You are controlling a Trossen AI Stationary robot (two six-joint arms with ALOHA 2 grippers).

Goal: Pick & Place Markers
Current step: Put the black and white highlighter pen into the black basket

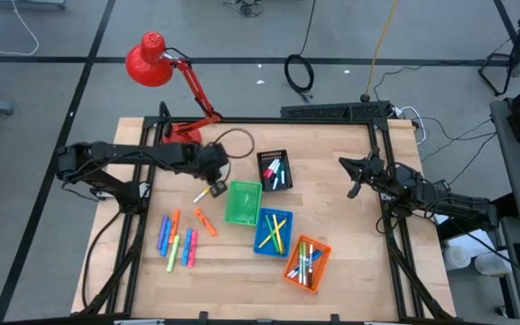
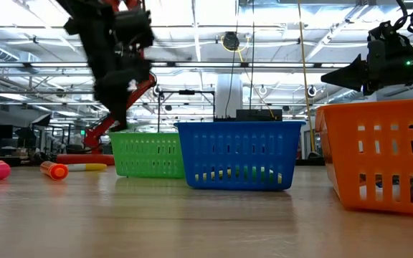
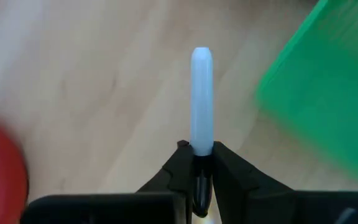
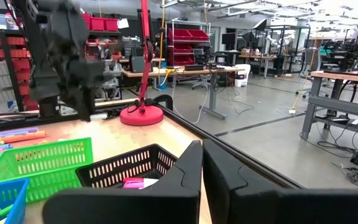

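My left gripper (image 3: 199,155) hangs above the table just left of the green basket (image 1: 242,203), shut on a pale, whitish marker (image 3: 201,93). In the high view the gripper (image 1: 214,181) covers that marker. A white-and-yellow marker (image 1: 204,194) lies flat on the table below it. Two orange markers (image 1: 204,221) and several coloured ones (image 1: 177,239) lie loose nearer the front left. My right gripper (image 4: 202,180) waits shut above the table's right side (image 1: 355,178). My left gripper pinches the pale marker near one end (image 3: 201,148) between its two fingers. The fingers slant steeply down from above. The marker's long pale body sticks out past the fingertips, and its black held end shows between them. It is lifted clear of the table.
A black basket (image 1: 274,170), a blue basket (image 1: 272,232) and an orange basket (image 1: 307,262) each hold markers. The green basket shows none. A red desk lamp (image 1: 165,68) stands with its base at the table's far left, with a black cable looped beside it.
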